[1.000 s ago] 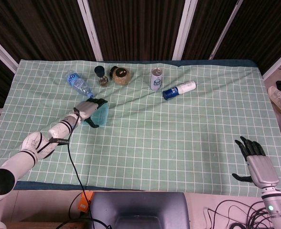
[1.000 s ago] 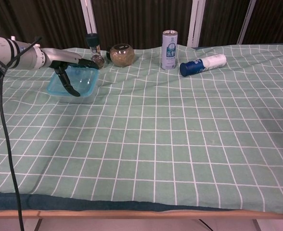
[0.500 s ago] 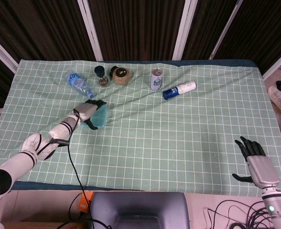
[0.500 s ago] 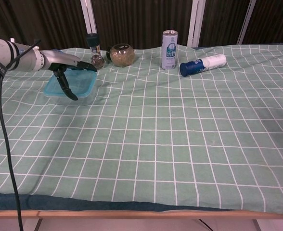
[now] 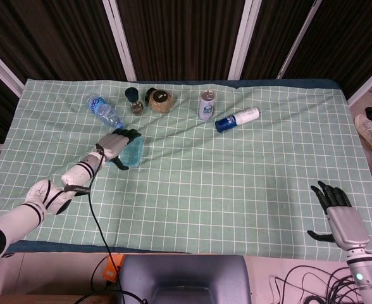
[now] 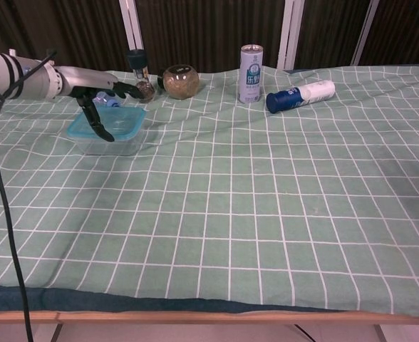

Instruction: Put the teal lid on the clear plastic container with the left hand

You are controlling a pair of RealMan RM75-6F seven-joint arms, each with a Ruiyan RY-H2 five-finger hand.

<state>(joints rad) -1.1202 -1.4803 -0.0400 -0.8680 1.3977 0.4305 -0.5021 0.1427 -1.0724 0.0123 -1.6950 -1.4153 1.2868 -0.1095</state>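
The teal lid (image 6: 108,125) lies level on top of the clear plastic container (image 6: 114,146) at the left of the table. My left hand (image 6: 88,84) reaches over it from the left. Its fingers stretch across the lid's far side and the thumb (image 6: 98,125) hooks down over the near edge, so it still grips the lid. From the head view the left hand (image 5: 113,145) covers the left part of the lid (image 5: 134,152), and the container beneath is hardly visible. My right hand (image 5: 338,214) lies open at the table's near right edge, holding nothing.
Behind the container stand a pepper grinder (image 6: 140,71), a round jar (image 6: 179,80) and a can (image 6: 250,64). A white bottle with a blue cap (image 6: 300,95) lies on its side. A water bottle (image 5: 104,111) lies at the far left. A black cable (image 6: 6,214) hangs from the left arm.
The lid was tilted in the left hand over the container; it has come down level onto the container's rim. The right hand has not moved.
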